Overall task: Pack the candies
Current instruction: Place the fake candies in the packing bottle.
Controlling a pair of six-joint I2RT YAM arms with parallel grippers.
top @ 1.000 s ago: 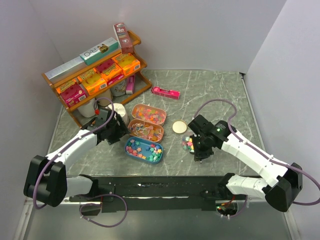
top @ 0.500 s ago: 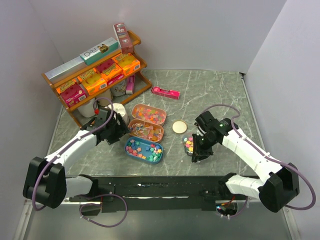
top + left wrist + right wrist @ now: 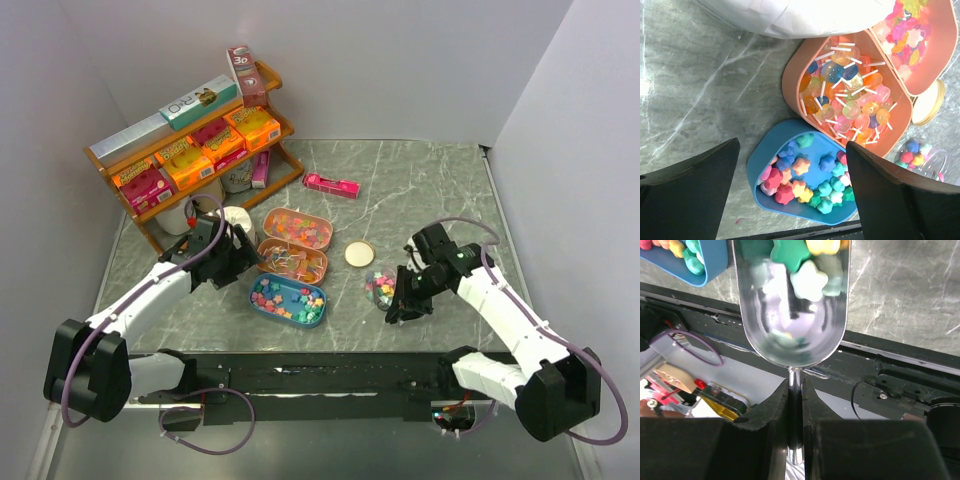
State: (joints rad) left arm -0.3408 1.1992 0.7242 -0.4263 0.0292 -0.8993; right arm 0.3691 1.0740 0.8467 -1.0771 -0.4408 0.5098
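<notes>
Star-shaped candies in mixed colours lie in a blue tray, which the top view shows as the blue tray. My left gripper hovers open beside this tray with nothing between its fingers; it is the left gripper in the top view. My right gripper is shut on the thin handle of a metal scoop. A few star candies sit at the scoop's far end. In the top view the right gripper holds the scoop beside a small clear jar partly filled with candies.
A peach tray of lollipops and a peach tray of gummies lie behind the blue tray. The jar's gold lid rests on the table. A wooden shelf of boxes stands back left, with white cups nearby and a pink box beyond.
My left gripper's jaws have spread wider beside the blue tray. My right arm has swung to the right with the scoop, staying next to the jar.
</notes>
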